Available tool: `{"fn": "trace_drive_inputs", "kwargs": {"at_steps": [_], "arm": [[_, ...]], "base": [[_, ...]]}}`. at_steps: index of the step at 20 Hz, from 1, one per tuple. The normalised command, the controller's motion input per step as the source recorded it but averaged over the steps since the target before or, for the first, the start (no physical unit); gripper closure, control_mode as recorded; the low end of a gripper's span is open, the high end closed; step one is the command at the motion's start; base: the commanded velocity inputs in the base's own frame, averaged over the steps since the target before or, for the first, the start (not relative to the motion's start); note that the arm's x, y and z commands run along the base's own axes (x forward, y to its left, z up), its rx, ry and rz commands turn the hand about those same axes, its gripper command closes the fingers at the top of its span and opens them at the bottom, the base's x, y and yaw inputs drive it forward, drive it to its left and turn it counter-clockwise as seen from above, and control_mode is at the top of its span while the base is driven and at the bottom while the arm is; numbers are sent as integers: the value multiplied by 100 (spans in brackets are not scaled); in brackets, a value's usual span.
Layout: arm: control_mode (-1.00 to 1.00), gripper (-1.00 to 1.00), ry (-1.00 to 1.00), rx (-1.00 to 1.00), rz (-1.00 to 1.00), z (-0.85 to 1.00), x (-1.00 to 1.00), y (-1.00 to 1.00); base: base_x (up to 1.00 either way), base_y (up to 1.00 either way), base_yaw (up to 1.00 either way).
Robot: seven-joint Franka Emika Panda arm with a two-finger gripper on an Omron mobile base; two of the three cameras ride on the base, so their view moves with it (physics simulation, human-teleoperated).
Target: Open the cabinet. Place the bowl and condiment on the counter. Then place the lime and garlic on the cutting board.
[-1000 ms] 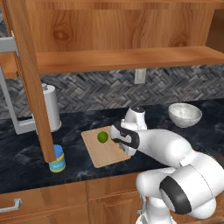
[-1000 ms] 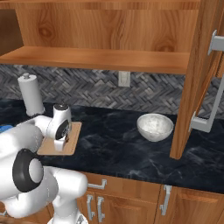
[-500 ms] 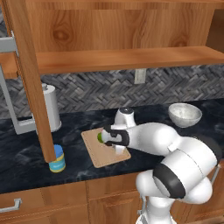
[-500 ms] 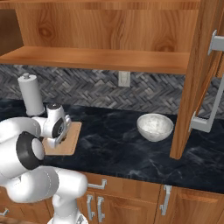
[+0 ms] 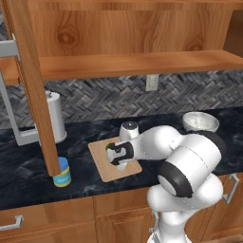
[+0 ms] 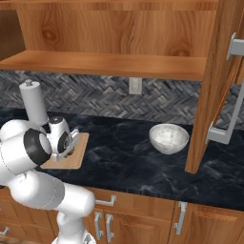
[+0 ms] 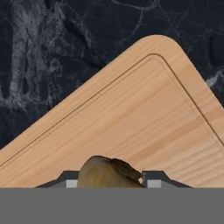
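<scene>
Two dark fingers (image 7: 109,183) pinch the tan garlic (image 7: 108,173) between them, low over the cutting board (image 7: 131,118). In the left base view the hand hides most of the lime (image 5: 109,146), a green sliver on that board. Left of the board stands the condiment (image 5: 61,172) on the dark desk (image 5: 28,175); the bowl (image 6: 168,138) sits well right, below the open cabinet (image 6: 114,38).

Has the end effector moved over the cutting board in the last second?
Yes. In the left base view the end effector has swung from the cutting board's right edge to over its middle, toward the paper-towel roll, carrying the garlic.
</scene>
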Motion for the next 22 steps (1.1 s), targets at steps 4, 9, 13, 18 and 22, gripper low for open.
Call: {"fn": "trace_drive_inputs", "kwargs": {"at_steps": [4,9,13,18,22], "arm": [[-100,100,0,0,-21,-13,9,17],[-100,100,0,0,-20,-1,8,33],[-100,100,0,0,-21,0,6,43],[-100,100,0,0,-22,0,8,50],[-100,-100,-2,0,-21,0,2,47]], "base": [[0,0,0],[0,0,0],[0,0,0],[0,0,0],[0,0,0]]}}
